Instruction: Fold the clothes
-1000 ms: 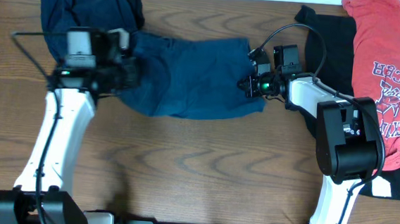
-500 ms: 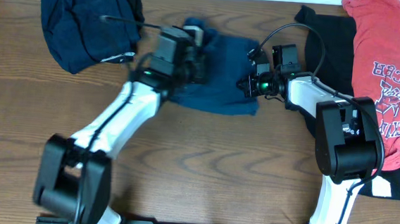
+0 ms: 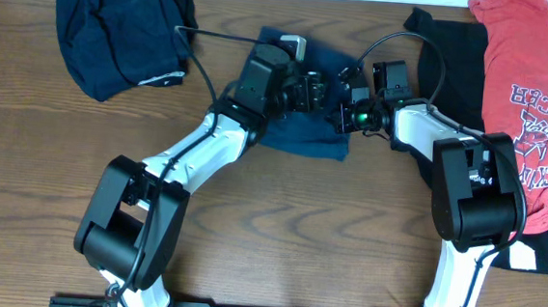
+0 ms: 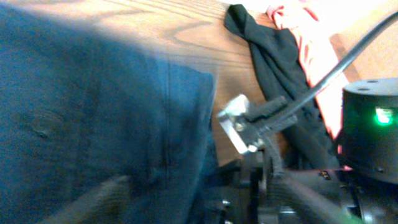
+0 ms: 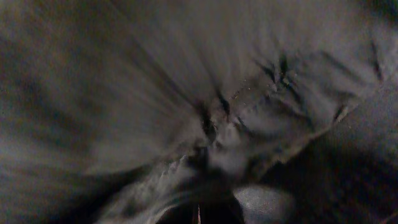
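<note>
Overhead: the dark-blue fabric garment (image 3: pixel 306 141) is being seen doubled over at top centre of the brown wooden table (image 3: pixel 297 242), between the two arms. The left gripper (image 3: pixel 319 91) is being held over the garment's right end, just beside the right gripper (image 3: pixel 342 115), and the two are nearly touching.

Left wrist view is being filled on its left side by the blue cloth (image 4: pixel 93 112). The fingers are being blurred, but they are wide apart and have hold of nothing.

Right wrist view: bunched cloth (image 5: pixel 155 81) is being pinched, with creases being drawn into one point — fingers closed on the garment's right edge.

Also being seen on the table:
- a crumpled navy garment (image 3: pixel 118 26), top left, well apart
- a black garment (image 3: pixel 459 60), top right
- a red T-shirt with white lettering (image 3: pixel 534 104), top right, overlapping the black garment
</note>
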{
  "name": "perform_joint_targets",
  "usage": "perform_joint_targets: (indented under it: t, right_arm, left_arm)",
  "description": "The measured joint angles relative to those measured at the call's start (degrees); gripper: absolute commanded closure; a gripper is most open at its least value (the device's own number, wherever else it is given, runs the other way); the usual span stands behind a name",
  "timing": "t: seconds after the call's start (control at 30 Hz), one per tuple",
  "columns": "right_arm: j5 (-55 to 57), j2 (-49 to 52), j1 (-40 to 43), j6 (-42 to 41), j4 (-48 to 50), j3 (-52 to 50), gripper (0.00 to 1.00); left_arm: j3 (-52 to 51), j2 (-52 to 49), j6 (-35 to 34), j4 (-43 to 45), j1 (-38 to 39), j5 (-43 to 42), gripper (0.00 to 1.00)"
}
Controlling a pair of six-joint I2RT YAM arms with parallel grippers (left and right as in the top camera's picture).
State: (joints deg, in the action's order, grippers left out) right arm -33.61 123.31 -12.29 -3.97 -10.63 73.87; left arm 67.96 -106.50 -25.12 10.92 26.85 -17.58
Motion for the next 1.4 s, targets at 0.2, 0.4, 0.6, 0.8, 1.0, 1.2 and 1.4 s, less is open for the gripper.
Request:
perform_joint_targets:
  t: [0.2, 0.4, 0.6, 0.8, 1.0, 1.2, 1.4]
  right_arm:
    - [-3.21, 0.5, 1.27, -2.67, 3.15, -0.76, 0.99]
    - [-4.09, -3.02, 5.2, -3.56, -1.42, -1.6, 0.85]
    - [-3.61, -11.15, 5.92, -3.06, -4.39, -1.51, 0.58]
    - [-2.49, -10.23, 3.67, -3.21, -5.84, -1.49, 0.52]
    - [2.25, -8.24, -1.73, -3.32, -5.84, -1.51, 0.49]
    - [11.91, -7.48, -6.62, -5.27, -6.08, -1.51, 0.53]
    - [21.94, -6.34, -7.3, -10.56, -9.49, -0.81, 0.54]
  left_arm:
    - [0.02, 0.02, -0.17, -1.55, 0.15, -1.42, 0.02]
    - [0.04, 2.67, 4.48, -10.29, 0.04, -1.38, 0.02]
    - [0.11, 13.94, 8.63, -22.12, -2.97, 3.72, 0.02]
    - [0.55, 21.11, 10.86, -30.38, -7.04, 8.68, 0.02]
    - [0.55, 21.2, 11.69, -35.36, -9.49, 10.49, 0.02]
    - [0.55, 21.2, 11.91, -36.48, -9.6, 10.75, 0.02]
    - [0.55, 21.2, 13.27, -38.14, -9.6, 11.19, 0.02]
